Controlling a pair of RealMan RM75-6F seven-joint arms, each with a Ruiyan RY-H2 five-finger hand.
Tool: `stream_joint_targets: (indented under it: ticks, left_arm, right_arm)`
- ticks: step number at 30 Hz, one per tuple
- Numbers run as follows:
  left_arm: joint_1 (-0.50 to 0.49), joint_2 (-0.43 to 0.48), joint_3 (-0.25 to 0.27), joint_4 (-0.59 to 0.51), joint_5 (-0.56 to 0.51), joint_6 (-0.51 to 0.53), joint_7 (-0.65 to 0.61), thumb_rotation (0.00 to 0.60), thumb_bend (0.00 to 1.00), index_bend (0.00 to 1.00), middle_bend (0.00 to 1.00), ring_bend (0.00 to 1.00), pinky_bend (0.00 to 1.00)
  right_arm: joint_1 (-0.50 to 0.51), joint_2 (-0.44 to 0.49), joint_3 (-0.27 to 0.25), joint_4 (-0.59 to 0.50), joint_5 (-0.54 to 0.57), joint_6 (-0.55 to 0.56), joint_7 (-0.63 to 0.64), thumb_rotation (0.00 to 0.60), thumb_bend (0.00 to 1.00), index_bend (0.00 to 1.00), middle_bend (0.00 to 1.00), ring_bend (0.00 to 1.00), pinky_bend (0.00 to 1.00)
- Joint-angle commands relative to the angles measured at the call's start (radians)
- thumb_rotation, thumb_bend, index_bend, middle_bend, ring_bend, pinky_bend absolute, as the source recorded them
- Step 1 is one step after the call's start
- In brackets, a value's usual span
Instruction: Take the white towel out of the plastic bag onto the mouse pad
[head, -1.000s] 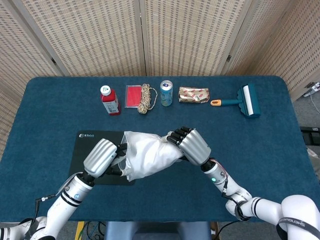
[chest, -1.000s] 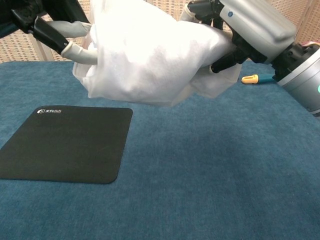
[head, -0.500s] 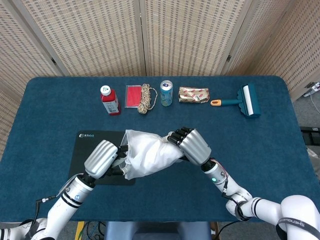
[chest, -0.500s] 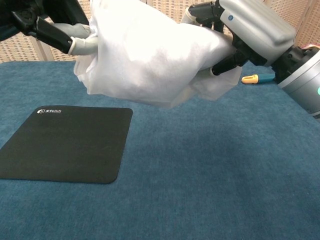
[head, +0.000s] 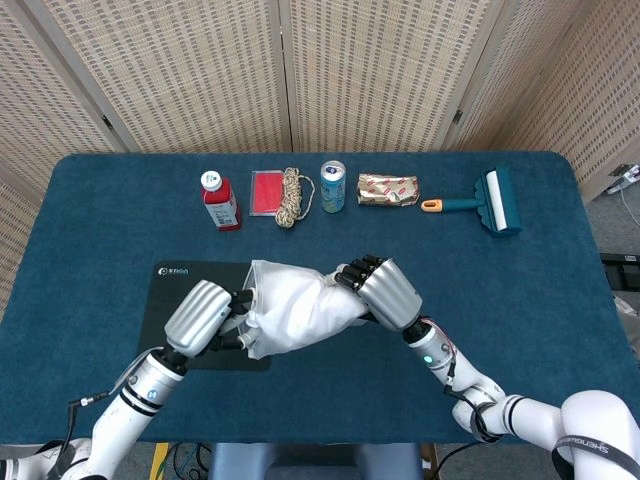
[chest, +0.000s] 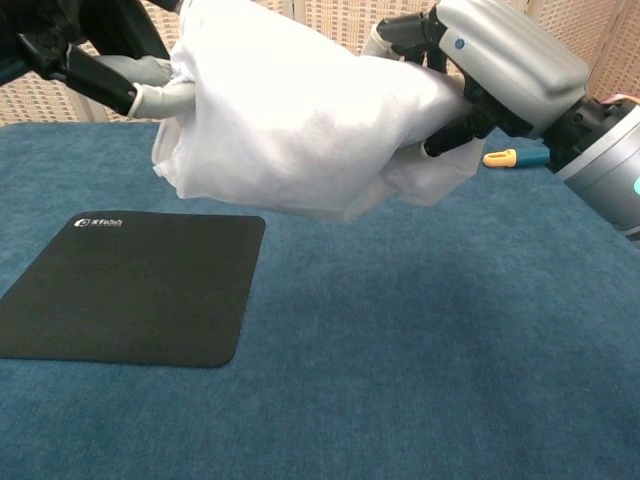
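Aloft, my right hand gripped the closed end of the translucent white plastic bag, steadying it above the table, right of the black rectangular mouse pad. My left hand pinched the white towel at the bag's mouth, mostly inside, ready for pulling out over the pad.

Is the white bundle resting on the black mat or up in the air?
In the air: the white bundle hangs between both hands, clear of the mouse pad.
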Motion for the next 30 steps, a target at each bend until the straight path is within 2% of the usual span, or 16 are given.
stream_joint_targets:
  ticks: [1,4,9,12,15,17,20,30]
  left_arm:
    - [0.001,0.001,0.002,0.002,-0.002,0.002,0.009,0.6,0.69,0.64,0.95,0.86,1.0]
    - [0.0,0.001,0.005,0.003,-0.002,0.001,0.02,0.6,0.7,0.61,0.9,0.82,1.0]
    - [0.002,-0.005,0.004,0.01,0.007,0.011,0.017,0.6,0.71,0.59,0.87,0.77,0.96]
    - [0.004,-0.012,0.001,0.015,0.009,0.021,0.023,0.6,0.71,0.62,0.75,0.71,0.92]
    - [0.006,-0.023,-0.001,0.018,0.01,0.034,0.037,0.6,0.72,0.66,0.6,0.63,0.89]
    - [0.007,-0.029,-0.003,0.02,0.009,0.041,0.042,0.6,0.73,0.67,0.54,0.57,0.85]
    - [0.009,-0.036,-0.005,0.021,0.009,0.049,0.05,0.6,0.75,0.69,0.53,0.54,0.82]
    - [0.016,-0.051,-0.005,0.033,0.003,0.063,0.064,0.6,0.77,0.76,0.53,0.55,0.82]
  right_arm:
    - [-0.001,0.0,-0.001,0.001,0.001,-0.001,0.001,0.6,0.63,0.5,0.65,0.61,0.72]
    - [-0.002,0.0,-0.002,0.003,0.002,-0.001,0.003,0.6,0.63,0.5,0.65,0.61,0.72]
    - [-0.003,-0.001,-0.003,0.006,0.003,0.0,0.006,0.6,0.63,0.5,0.65,0.61,0.72]
    - [-0.004,-0.001,-0.004,0.007,0.004,0.0,0.008,0.6,0.63,0.5,0.65,0.61,0.72]
    - [-0.005,-0.001,-0.004,0.008,0.004,0.001,0.009,0.6,0.63,0.5,0.65,0.61,0.72]
    - [-0.005,-0.001,-0.005,0.009,0.004,0.001,0.01,0.6,0.63,0.5,0.65,0.61,0.72]
    - [-0.006,-0.001,-0.006,0.011,0.005,0.0,0.011,0.6,0.63,0.5,0.65,0.61,0.72]
    - [-0.011,-0.001,-0.01,0.018,0.009,-0.002,0.018,0.6,0.63,0.5,0.65,0.61,0.72]
